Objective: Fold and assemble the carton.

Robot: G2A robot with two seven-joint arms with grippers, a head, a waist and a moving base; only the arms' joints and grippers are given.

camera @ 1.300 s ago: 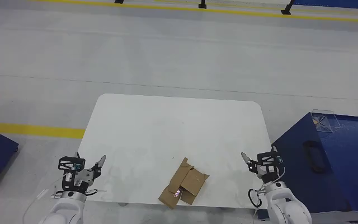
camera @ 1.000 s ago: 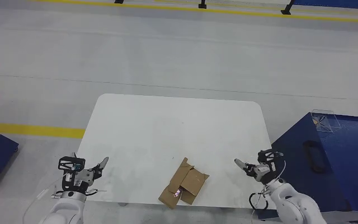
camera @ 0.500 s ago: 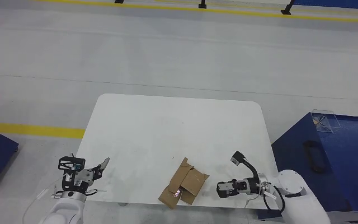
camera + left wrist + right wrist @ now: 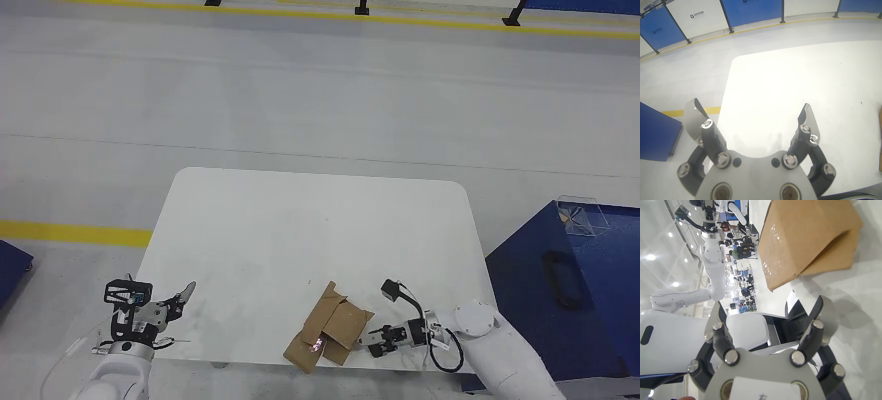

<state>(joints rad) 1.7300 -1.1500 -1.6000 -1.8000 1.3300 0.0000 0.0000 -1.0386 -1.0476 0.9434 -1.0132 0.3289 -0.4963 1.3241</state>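
Carton [image 4: 330, 328], long axis diagonal, at near edge of table [image 4: 300, 220]. Right claw [image 4: 378, 342] wide, empty, just beside its right flap. Left claw [image 4: 163, 297] wide, well apart.

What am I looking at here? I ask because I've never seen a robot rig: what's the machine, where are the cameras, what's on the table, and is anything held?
It is a two-armed robot at a white table. The top view looks down from a camera above its arms. The other two views come from cameras on the wrists, so each shows its own gripper up close. One brown carton lies on the table, mostly flat and not yet assembled. The left gripper is open by a table corner, away from the carton. The right gripper is open close beside the carton. Nothing is held.
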